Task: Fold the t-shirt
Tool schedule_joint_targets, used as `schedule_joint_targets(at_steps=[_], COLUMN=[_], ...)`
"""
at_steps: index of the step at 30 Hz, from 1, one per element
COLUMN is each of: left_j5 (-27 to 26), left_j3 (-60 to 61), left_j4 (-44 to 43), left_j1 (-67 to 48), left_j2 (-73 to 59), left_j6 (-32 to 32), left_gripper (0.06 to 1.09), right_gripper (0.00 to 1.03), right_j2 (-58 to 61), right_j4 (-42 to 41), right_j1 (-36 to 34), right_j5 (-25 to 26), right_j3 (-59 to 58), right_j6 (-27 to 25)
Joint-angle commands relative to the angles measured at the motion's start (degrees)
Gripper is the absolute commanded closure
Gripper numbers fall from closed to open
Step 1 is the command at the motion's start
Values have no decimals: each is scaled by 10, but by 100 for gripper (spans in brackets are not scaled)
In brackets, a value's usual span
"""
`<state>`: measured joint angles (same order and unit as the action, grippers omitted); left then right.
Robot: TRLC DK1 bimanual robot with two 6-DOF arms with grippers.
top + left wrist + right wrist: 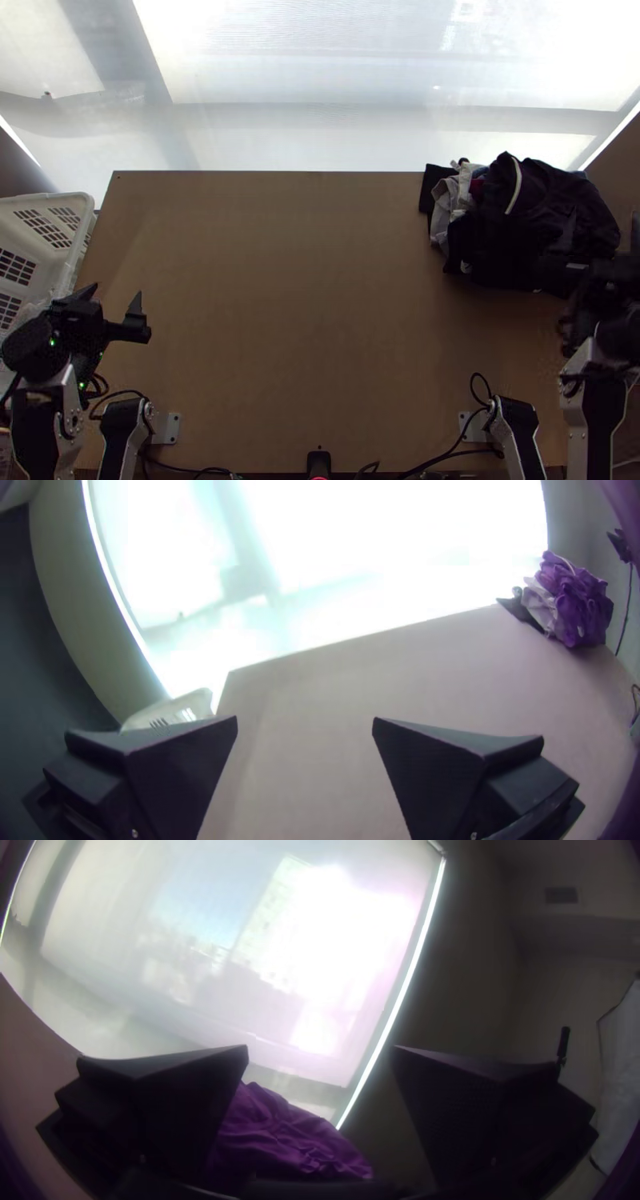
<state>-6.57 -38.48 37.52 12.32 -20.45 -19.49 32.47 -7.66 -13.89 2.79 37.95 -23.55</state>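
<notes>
In the top view my left gripper [117, 301] stands open over the table's left edge, beside the basket. My right gripper [628, 248] is at the right edge, close to a bunched heap of dark clothes [552, 216]; which piece is the t-shirt I cannot tell. The left wrist view has my left gripper [305, 721] with its fingers wide apart and nothing between them, the heap [577, 607] far off. In the right wrist view my right gripper [321, 1048] is open too, with part of the heap [287, 1137] below and behind its fingers.
A white plastic basket [80, 210] stands at the table's left side. The wooden table [296, 304] stretches between the arms, with a bright window [320, 72] beyond its far edge. Cables [448, 453] run along the near edge. Grey and white cloth pieces [448, 204] lie at the heap's left side.
</notes>
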Motion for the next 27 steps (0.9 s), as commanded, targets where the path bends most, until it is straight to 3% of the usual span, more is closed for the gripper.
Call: schedule_joint_targets(at_steps=[1,6,10,14,17,21,24,27], left_j5=[-4,-8,-7,-12,-12,-12,-12,-12], left_j3=[147,179,260,336,340,340,340,341], left_j4=[-164,-212,-303,-350,-338,-302,-284,-253], left_j1=[-15,-48,-87,-114,-145,-142,-144,-146], left_j2=[206,205,205,205,205,205,205,205], left_j6=[4,67,45,70,73,67,61,50], left_gripper=[10,10,10,10,10,10,10,10], right_gripper=[5,5,5,5,5,5,5,5], right_j2=[-244,-328,-328,-326,-326,-326,-326,-326], right_j4=[-18,-35,-54,52,117,185,214,216], right_j1=[68,91,91,108,169,254,275,247], right_j5=[38,40,40,38,38,39,37,31], right_j3=[-173,-244,-316,-325,-325,-325,-326,-326], right_j6=[-46,-39,-30,6,16,-26,-52,-51])
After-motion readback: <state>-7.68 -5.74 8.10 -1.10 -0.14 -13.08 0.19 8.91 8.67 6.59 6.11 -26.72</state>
